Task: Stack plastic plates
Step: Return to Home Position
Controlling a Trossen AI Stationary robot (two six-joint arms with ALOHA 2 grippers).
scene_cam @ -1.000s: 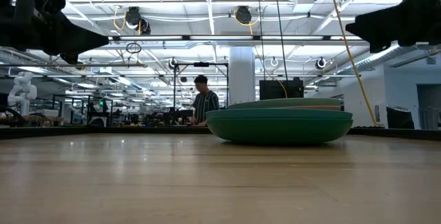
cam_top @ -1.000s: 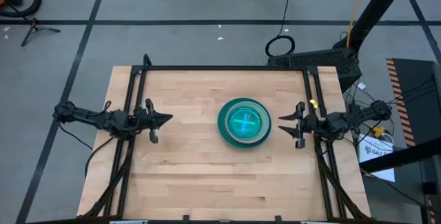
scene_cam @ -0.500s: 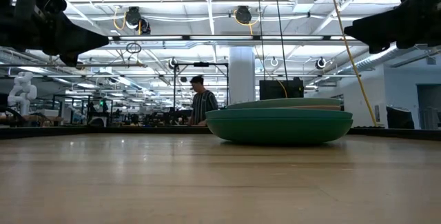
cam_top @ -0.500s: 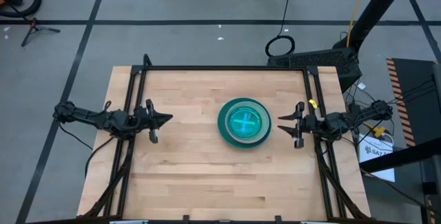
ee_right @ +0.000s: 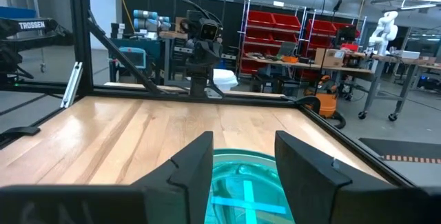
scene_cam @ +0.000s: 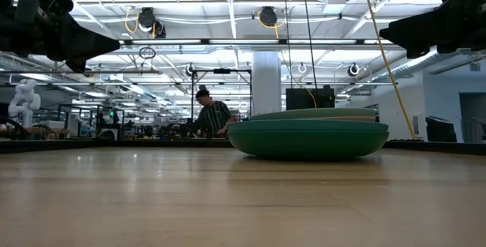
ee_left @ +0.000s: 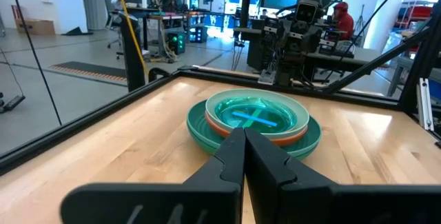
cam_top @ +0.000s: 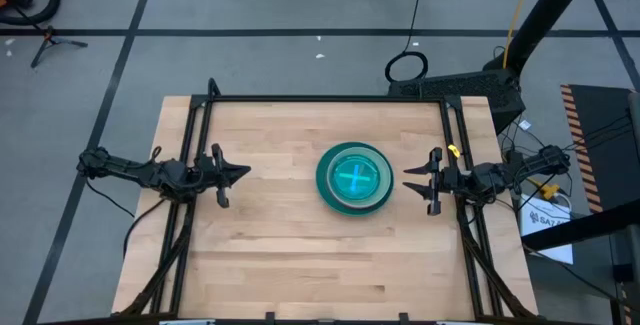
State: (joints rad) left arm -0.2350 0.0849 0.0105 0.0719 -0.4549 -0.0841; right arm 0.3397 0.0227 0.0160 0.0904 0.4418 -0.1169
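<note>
The plastic plates stand in one stack point(cam_top: 354, 177) on the table, right of its middle. A large green plate point(scene_cam: 307, 137) is at the bottom, a red-orange rim point(ee_left: 289, 137) shows above it, and a translucent blue plate point(ee_left: 256, 112) lies on top. The stack also shows in the right wrist view point(ee_right: 244, 182). My left gripper point(cam_top: 243, 173) hovers shut at the table's left side, pointing at the stack. My right gripper point(cam_top: 410, 180) hovers open just right of the stack, touching nothing.
A black metal frame point(cam_top: 320, 99) runs along the table's far, left and right edges. Bare wood point(cam_top: 300, 255) lies in front of the stack. A person point(scene_cam: 209, 116) moves in the room far behind the table.
</note>
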